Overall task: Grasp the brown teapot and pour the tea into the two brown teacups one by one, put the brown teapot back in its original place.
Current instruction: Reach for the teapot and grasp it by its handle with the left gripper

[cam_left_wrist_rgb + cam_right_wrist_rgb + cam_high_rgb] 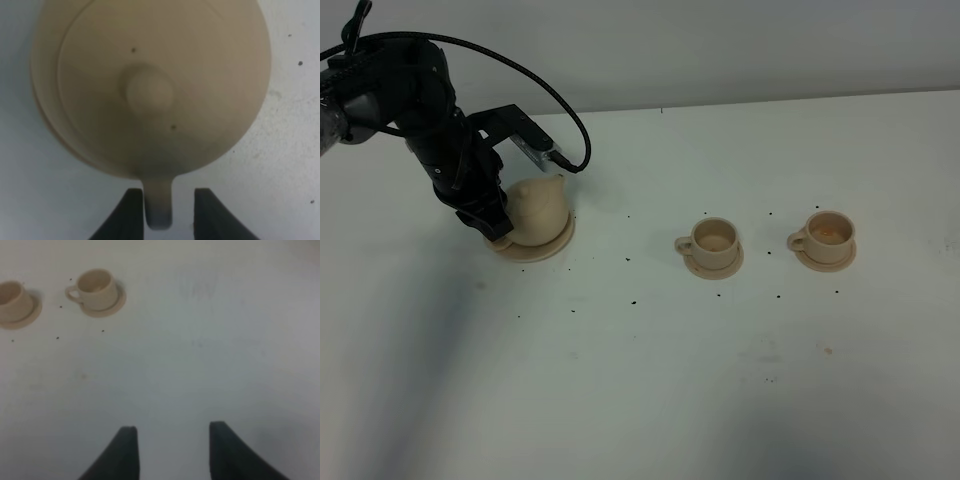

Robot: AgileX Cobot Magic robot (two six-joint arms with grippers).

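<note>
Overhead view of a white desk (650,380) speckled with small dark flecks. At the left of the frame, a little above the middle, the brown teapot (542,205) sits on its wide saucer plate (535,250), the original place. A black robot arm (430,110) extends from the upper left corner and meets the pot on its left side. Right of centre, well apart from the pot, the two brown teacups stand in a row, each on a small saucer (715,266). The nearer teacup (715,237) is close to mid-frame and the farther teacup (828,230) is toward the right edge. Both cup handles point left.

The left wrist camera looks straight down on the lid and its knob (148,92). The left fingers (131,217) straddle the loop handle (159,207). They are parted, with bare desk showing between the handle and one finger, so they are not clamped on it. The right fingers (120,455) hang parted over bare desk, holding nothing.

The pot looks like smooth, rigid ceramic, so it is probably slippery and easy to chip. With tea inside it would be heavy. Its weight sits ahead of the handle, so it would tend to swing spout-down. The thin loop handle is the sensible hold, squeezed firmly across its sides. The lid may be loose when the pot tips.
</note>
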